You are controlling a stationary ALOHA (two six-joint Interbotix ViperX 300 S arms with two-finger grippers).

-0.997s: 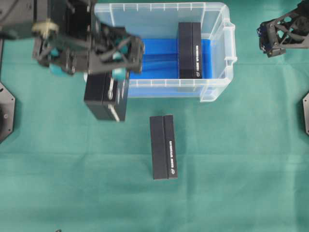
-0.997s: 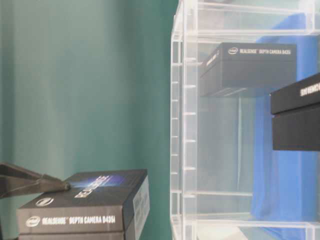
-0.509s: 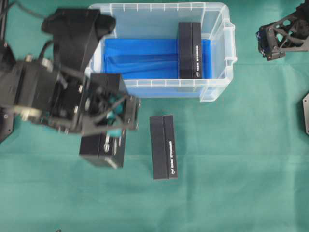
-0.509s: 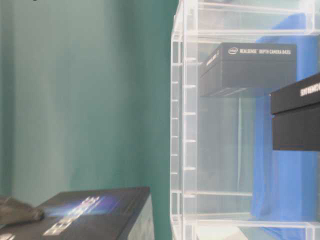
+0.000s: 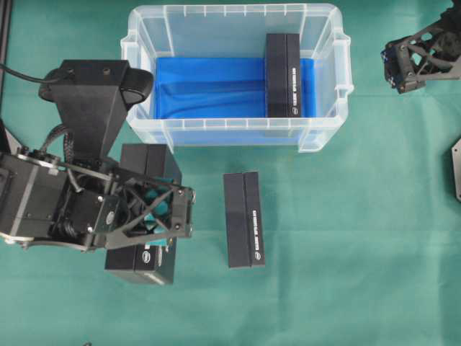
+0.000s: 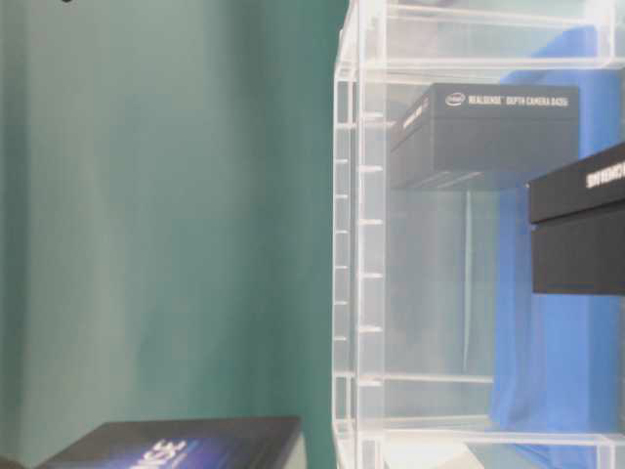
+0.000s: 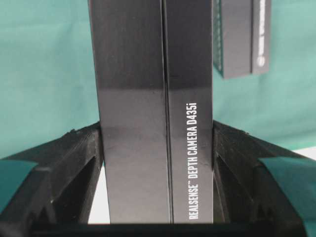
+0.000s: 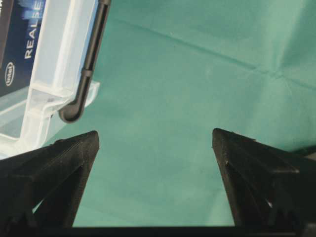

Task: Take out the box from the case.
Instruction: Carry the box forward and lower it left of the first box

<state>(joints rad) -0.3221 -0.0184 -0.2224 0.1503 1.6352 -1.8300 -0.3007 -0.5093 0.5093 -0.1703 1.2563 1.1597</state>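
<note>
Left pincer (image 5: 155,220) clamped on black box (image 5: 144,209), long axis running away from case (image 5: 234,137), box partly hidden under arm, right pincer (image 8: 155,140) spread wide, empty.

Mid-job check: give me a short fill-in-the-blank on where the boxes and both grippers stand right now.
1. The left gripper is shut on a black ____.
2. Inside the case, ____ box remains, on the blue lining.
3. The right gripper holds ____; its jaws stand open over the green cloth.
4. Another box lies on the cloth ____ the case.

Missing words: box; one; nothing; outside
</note>
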